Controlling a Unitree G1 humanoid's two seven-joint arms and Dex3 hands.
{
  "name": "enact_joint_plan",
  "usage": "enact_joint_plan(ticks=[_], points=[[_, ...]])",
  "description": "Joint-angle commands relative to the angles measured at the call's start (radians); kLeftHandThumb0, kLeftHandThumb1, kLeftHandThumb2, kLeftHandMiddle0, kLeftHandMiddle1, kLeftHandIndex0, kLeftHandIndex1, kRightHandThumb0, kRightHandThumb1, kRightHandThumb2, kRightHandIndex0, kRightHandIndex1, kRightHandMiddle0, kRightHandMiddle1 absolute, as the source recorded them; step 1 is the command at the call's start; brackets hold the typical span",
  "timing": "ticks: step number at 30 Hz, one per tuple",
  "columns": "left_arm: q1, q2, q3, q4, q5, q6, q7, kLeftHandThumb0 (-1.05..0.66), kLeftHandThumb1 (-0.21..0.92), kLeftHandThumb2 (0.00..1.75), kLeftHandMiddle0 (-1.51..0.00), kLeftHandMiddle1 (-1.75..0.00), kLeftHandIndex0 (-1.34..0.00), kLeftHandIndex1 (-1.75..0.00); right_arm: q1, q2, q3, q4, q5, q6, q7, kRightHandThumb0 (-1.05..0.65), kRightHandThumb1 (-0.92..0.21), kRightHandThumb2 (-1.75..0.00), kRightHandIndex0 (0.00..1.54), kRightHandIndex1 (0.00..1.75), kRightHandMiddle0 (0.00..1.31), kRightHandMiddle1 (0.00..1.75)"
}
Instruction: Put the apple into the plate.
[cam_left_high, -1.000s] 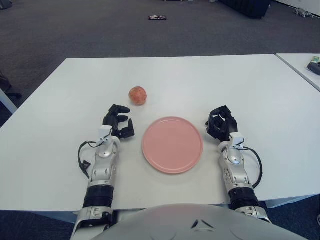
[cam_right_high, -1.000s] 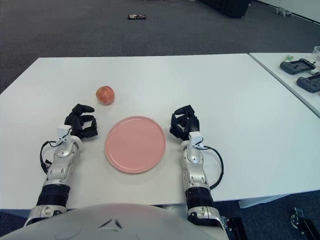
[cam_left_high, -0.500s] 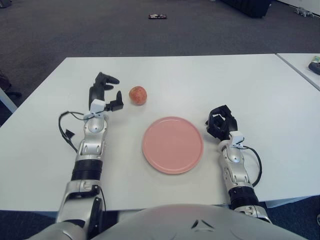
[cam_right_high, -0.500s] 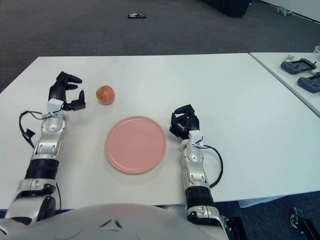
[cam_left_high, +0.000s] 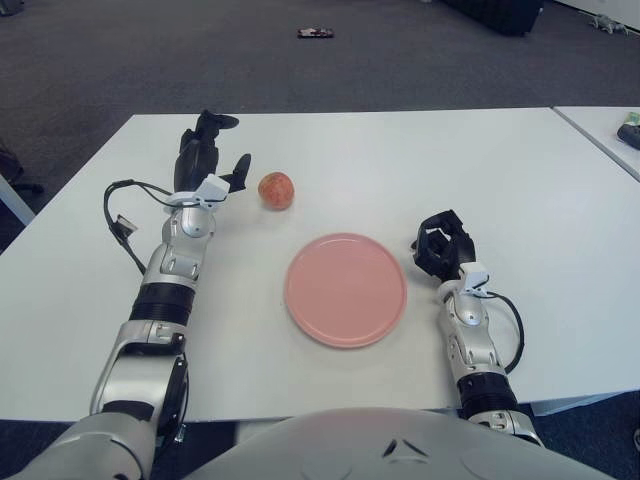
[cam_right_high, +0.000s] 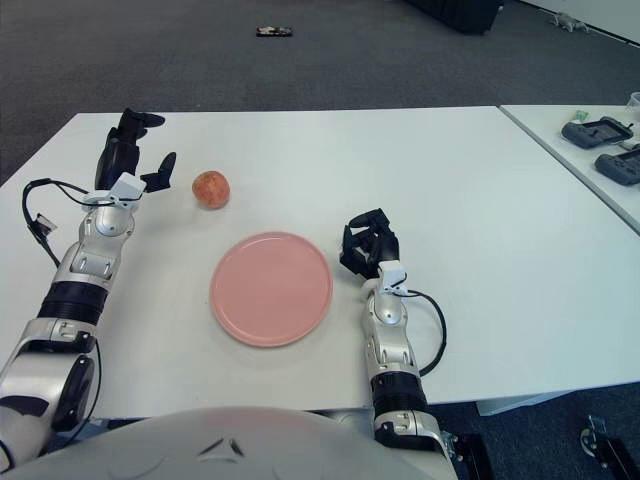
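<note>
A reddish apple sits on the white table, just beyond the far left rim of the pink plate. The plate is empty. My left hand is raised to the left of the apple, fingers spread and holding nothing, a short gap away from the fruit. My right hand shows beside the plate's right edge with its fingers curled and nothing in them.
A second table edge with dark devices lies at the far right. A small dark object lies on the grey carpet beyond the table. A black cable loops off my left forearm.
My left hand has moved from beside the plate's left edge forward and up to the apple's left, and its fingers have opened. The right hand, apple and plate have not moved.
</note>
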Motion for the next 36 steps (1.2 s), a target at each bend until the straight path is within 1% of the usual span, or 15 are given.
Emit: enact_joint_plan(ticks=[1, 4, 6, 10, 12, 17, 22, 26, 36], points=[[-0.06, 0.041, -0.051, 0.035, 0.02, -0.065, -0.057, -0.94, 0.51, 0.83, 0.0, -0.05, 0.0, -0.11, 0.008, 0.005, -0.003, 0.021, 0.005, 0.023, -0.008, -0.39, -0.63, -0.92, 0.55, 1.6, 0.37, 1.75], [-0.092, 0.066, -0.083, 0.062, 0.02, -0.1, -0.121, -1.02, 0.51, 0.77, 0.0, -0.01, 0.0, -0.03, 0.008, 0.005, -0.001, 0.019, -0.001, 0.021, -0.011, -0.39, -0.63, -0.93, 0.55, 1.63, 0.37, 1.75], [-0.117, 0.083, -0.104, 0.089, 0.016, -0.119, -0.171, -1.03, 0.5, 0.75, 0.0, -0.01, 0.0, -0.01, 0.009, 0.005, 0.0, 0.015, -0.004, 0.028, -0.014, -0.39, -0.63, -0.93, 0.55, 1.63, 0.37, 1.75], [-0.2, 0.103, -0.157, 0.173, 0.023, -0.145, -0.279, -1.02, 0.48, 0.73, 0.0, 0.0, 0.0, 0.0, 0.011, 0.007, 0.001, 0.013, -0.008, 0.02, -0.02, -0.39, -0.63, -0.92, 0.53, 1.63, 0.37, 1.75], [-0.233, 0.102, -0.177, 0.211, 0.023, -0.152, -0.318, -1.01, 0.47, 0.73, 0.0, 0.0, 0.0, 0.0, 0.013, 0.008, 0.002, 0.01, -0.008, 0.019, -0.021, -0.39, -0.64, -0.92, 0.52, 1.63, 0.37, 1.75], [-0.329, 0.072, -0.222, 0.351, 0.006, -0.171, -0.425, -0.99, 0.45, 0.72, 0.0, 0.0, 0.0, 0.0, 0.018, 0.007, 0.003, -0.002, -0.005, 0.046, -0.02, -0.39, -0.65, -0.9, 0.5, 1.63, 0.36, 1.75], [-0.382, 0.061, -0.248, 0.465, 0.005, -0.199, -0.479, -0.99, 0.45, 0.72, 0.0, 0.0, 0.0, 0.0, 0.025, 0.011, 0.002, -0.017, 0.0, 0.064, -0.022, -0.39, -0.66, -0.89, 0.49, 1.62, 0.35, 1.75], [-0.412, 0.049, -0.276, 0.542, 0.02, -0.219, -0.508, -0.97, 0.43, 0.72, 0.0, 0.0, 0.0, 0.0, 0.029, 0.011, 0.001, -0.022, 0.0, 0.062, -0.022, -0.39, -0.65, -0.9, 0.51, 1.61, 0.36, 1.75], [-0.459, 0.022, -0.342, 0.627, 0.063, -0.21, -0.52, -0.94, 0.37, 0.76, 0.0, 0.0, 0.0, 0.0, 0.036, 0.018, -0.002, -0.039, 0.001, 0.08, -0.031, -0.39, -0.65, -0.91, 0.52, 1.6, 0.36, 1.75]])
